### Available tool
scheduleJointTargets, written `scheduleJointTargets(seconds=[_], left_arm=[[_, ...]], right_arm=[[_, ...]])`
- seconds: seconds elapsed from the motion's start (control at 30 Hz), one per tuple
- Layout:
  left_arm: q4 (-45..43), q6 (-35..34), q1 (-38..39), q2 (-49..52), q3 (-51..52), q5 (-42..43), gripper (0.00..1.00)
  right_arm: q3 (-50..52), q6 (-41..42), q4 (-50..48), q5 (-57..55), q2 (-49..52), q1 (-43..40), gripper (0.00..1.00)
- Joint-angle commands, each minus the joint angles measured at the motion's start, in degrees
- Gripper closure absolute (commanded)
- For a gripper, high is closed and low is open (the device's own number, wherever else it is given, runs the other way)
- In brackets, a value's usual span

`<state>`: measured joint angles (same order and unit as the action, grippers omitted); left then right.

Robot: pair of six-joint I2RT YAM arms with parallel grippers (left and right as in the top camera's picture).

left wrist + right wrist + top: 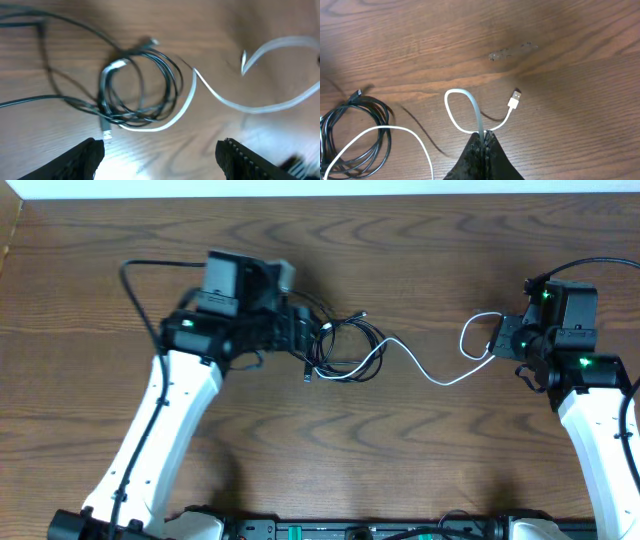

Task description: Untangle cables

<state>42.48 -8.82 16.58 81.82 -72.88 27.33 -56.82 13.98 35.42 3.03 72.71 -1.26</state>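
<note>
Coils of black cables [170, 75] lie ahead of the wide-open, empty left gripper [160, 149]; right gripper [484, 145] pinches the white cable [476, 114], plug [515, 99] just ahead.

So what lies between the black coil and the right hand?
Just the white cable snaking across bare table, clearest overhead; the right hand is pinching it.

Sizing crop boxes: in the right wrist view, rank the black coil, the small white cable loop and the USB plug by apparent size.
1. black coil, largest though cropped.
2. small white cable loop.
3. USB plug.
</note>
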Motion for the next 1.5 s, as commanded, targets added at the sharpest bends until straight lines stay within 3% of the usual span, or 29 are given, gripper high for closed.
scheduleJointTargets(seconds=[0.0, 0.4, 0.7, 0.77, 0.83, 0.97, 1.0, 1.1, 1.33, 1.47], left_arm=[[0.0, 6.3, 6.3, 2.3, 0.7, -6.4, 0.24], [-7.8, 6.7, 21.9, 17.3, 0.7, -22.9, 0.35], [-13.1, 6.3, 23.5, 24.5, 0.7, -26.7, 0.40], [-13.1, 6.2, 23.8, 25.2, 0.7, -26.5, 0.46], [-13.0, 5.9, 24.1, 25.6, 0.7, -26.5, 0.58], [-12.9, 5.1, 25.0, 25.5, 0.7, -26.5, 0.92], [-12.8, 4.7, 25.1, 25.3, 0.7, -26.4, 0.92], [-11.2, 3.8, 25.6, 23.3, -0.7, -21.7, 0.93], [-14.3, -3.0, 23.3, 11.6, -9.4, 3.2, 0.93], [-22.2, -9.1, 20.4, 5.0, -9.9, 3.5, 0.93]], right_arm=[[-0.8, -0.8, 0.3, 0.0, 0.1, -0.2, 0.99], [-0.8, -0.8, 0.4, -0.1, 0.1, -0.2, 0.99], [-0.8, -0.8, 0.4, -0.1, 0.1, -0.2, 0.99], [-0.8, -0.8, 0.4, 0.0, 0.1, -0.2, 0.99], [-0.8, -0.8, 0.4, -0.1, 0.1, -0.2, 0.99], [-0.8, -0.8, 0.4, -0.1, 0.1, -0.2, 0.99], [-0.8, -0.8, 0.4, -0.1, 0.1, -0.2, 0.99], [-0.8, -0.8, 0.4, -0.2, 0.1, -0.2, 0.99], [-0.8, -0.7, 0.5, -4.9, 0.1, -0.2, 0.99], [-0.8, -0.7, 0.9, -4.9, 0.1, -0.2, 0.99]])
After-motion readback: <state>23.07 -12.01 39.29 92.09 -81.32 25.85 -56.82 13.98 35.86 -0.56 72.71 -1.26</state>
